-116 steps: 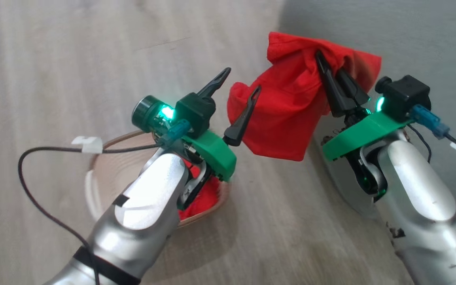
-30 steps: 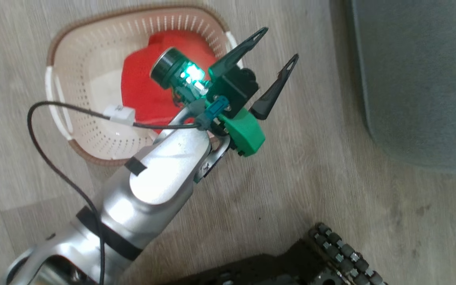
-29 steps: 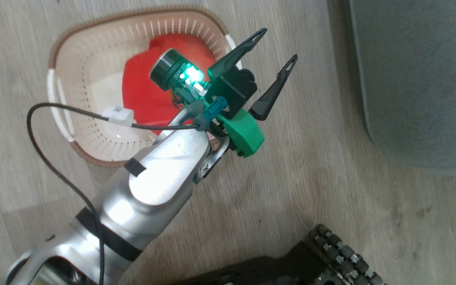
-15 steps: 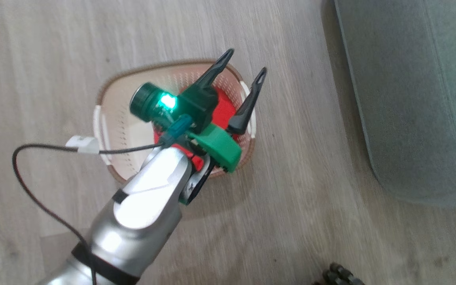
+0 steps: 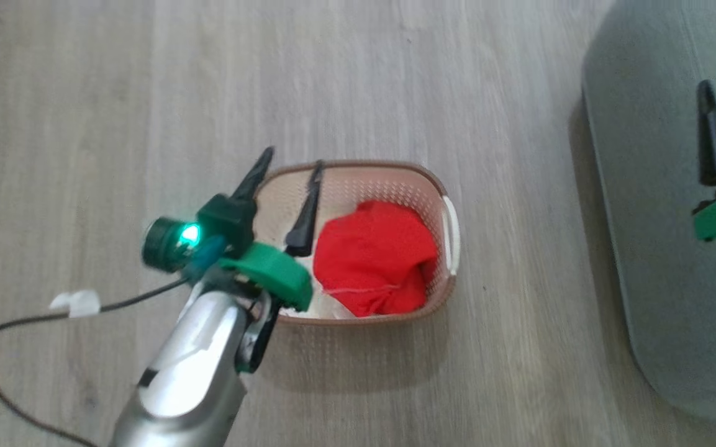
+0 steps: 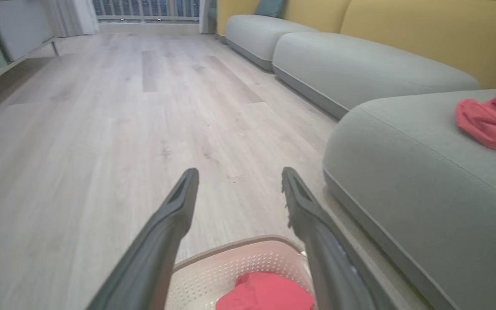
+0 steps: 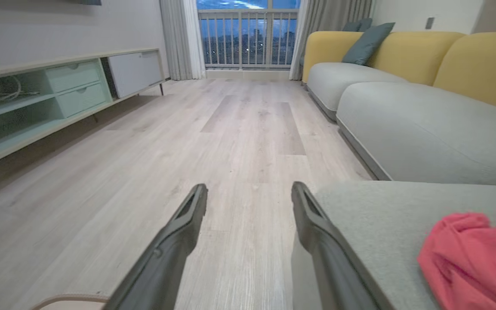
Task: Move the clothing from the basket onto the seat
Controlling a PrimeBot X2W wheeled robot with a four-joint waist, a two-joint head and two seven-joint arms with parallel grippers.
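Clothing (image 6: 486, 118) that the right gripper (image 7: 248, 186) clamped earlier now lies on the seat (image 6: 402, 172); a second red piece (image 5: 373, 257) sits in the basket (image 5: 358, 180). Both grippers are apart and empty, the left gripper (image 5: 294, 158) over the basket.

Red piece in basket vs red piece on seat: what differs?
Place: the basket piece lies inside the basket; the seat piece lies on the seat.
Hem: the basket piece shows a thin pale edge along its lower fold; no such edge is visible on the seat piece.
Task state: the seat piece is delivered, the basket piece is not.
Shared: both are bright red, crumpled and ungripped.
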